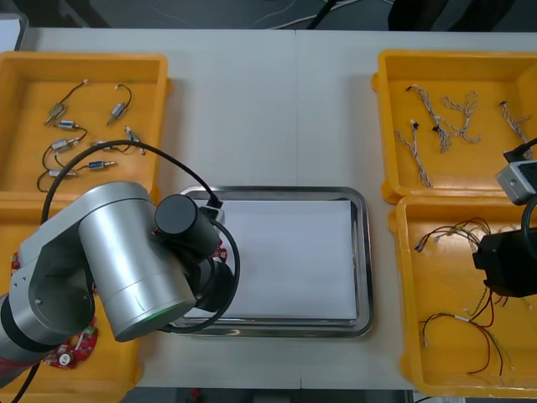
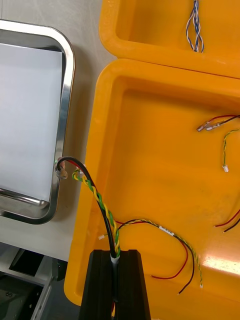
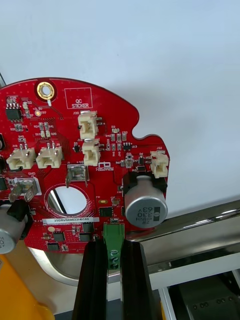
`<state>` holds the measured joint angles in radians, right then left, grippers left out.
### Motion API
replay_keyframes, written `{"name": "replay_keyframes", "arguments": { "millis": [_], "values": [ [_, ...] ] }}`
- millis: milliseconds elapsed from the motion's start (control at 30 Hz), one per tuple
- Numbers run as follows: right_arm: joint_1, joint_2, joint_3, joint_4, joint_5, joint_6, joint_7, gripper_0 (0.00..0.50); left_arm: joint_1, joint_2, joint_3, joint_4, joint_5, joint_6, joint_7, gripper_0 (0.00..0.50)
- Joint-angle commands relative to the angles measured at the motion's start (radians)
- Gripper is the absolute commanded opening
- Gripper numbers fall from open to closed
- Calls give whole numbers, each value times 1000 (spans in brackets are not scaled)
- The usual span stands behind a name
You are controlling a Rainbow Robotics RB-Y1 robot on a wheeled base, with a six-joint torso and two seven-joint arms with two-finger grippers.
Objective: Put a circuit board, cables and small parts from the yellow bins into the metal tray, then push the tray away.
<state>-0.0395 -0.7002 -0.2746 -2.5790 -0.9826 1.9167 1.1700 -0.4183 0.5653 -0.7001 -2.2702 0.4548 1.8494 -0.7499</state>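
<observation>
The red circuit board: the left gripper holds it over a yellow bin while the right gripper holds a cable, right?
No. The left gripper holds the red circuit board over the metal tray instead: the left wrist view shows the tray's white inside behind it. The right gripper does hold a cable.

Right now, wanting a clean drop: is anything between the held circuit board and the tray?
Nothing visible. The left gripper holds the circuit board over the tray's rim and bare white inside; the right gripper holds a cable over a yellow bin.
</observation>
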Motion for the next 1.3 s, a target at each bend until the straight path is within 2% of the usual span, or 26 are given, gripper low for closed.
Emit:
{"name": "replay_keyframes", "arguments": {
  "millis": [33, 867, 1300],
  "values": [
    [3, -35, 9, -27, 7, 3, -29, 0, -33, -34, -36, 15, -16, -1, 75, 0],
    [3, -35, 9, -27, 7, 3, -29, 0, -34, -59, -99, 81, -13, -65, 80, 0],
    [3, -35, 9, -27, 7, 3, -29, 0, -36, -71, -127, 118, -38, -88, 76, 0]
  ]
}}
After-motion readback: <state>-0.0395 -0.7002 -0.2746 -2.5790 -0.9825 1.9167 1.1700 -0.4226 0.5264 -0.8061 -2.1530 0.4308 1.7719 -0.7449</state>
